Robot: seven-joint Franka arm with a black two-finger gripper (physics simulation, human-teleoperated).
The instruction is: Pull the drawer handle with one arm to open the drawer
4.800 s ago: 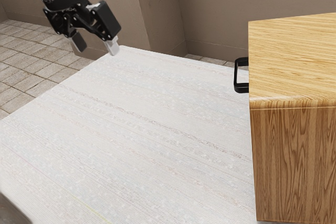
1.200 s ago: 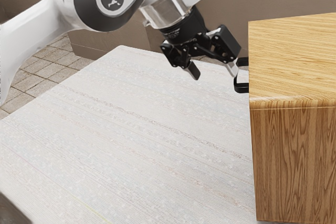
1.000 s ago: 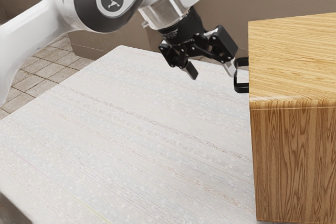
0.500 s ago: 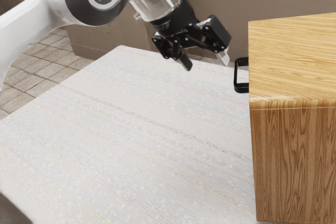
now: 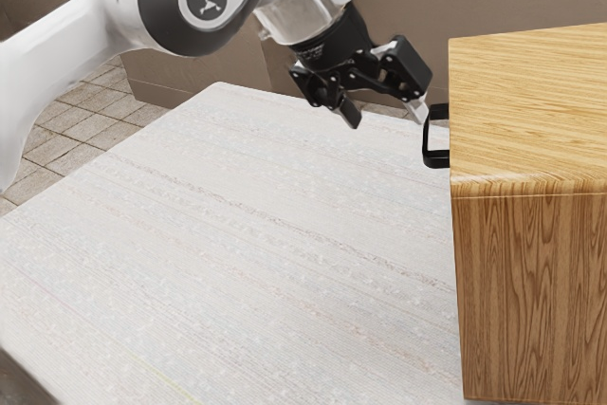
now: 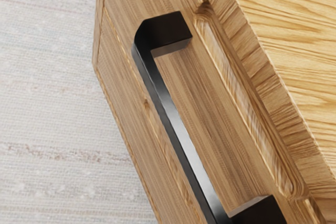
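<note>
In the exterior view, the tiled floor (image 5: 47,130) is showing at the left edge. The white arm (image 5: 85,35) is coming in from the upper left and reaching across the top of the frame toward the right. The pale table (image 5: 237,244) is taking up the lower left and middle.

At upper middle, the black gripper (image 5: 384,109) is hanging above the table's far part, its two fingers (image 5: 350,113) spread wide apart and pinching nothing. The lighter fingertip (image 5: 417,109) is sitting just beside the top end of the black handle (image 5: 434,139); whether they are touching cannot be told. The handle is standing upright right of middle, sticking out from the side of the wooden cabinet (image 5: 531,196). The cabinet is occupying the right of the frame and resting on the table.

In the wrist view, the table (image 6: 47,108) is lying beside the cabinet. The handle (image 6: 170,119) is running slantwise across the drawer front (image 6: 220,129), held off it by two bent ends. The drawer front is sitting level with the cabinet's frame around it.
</note>
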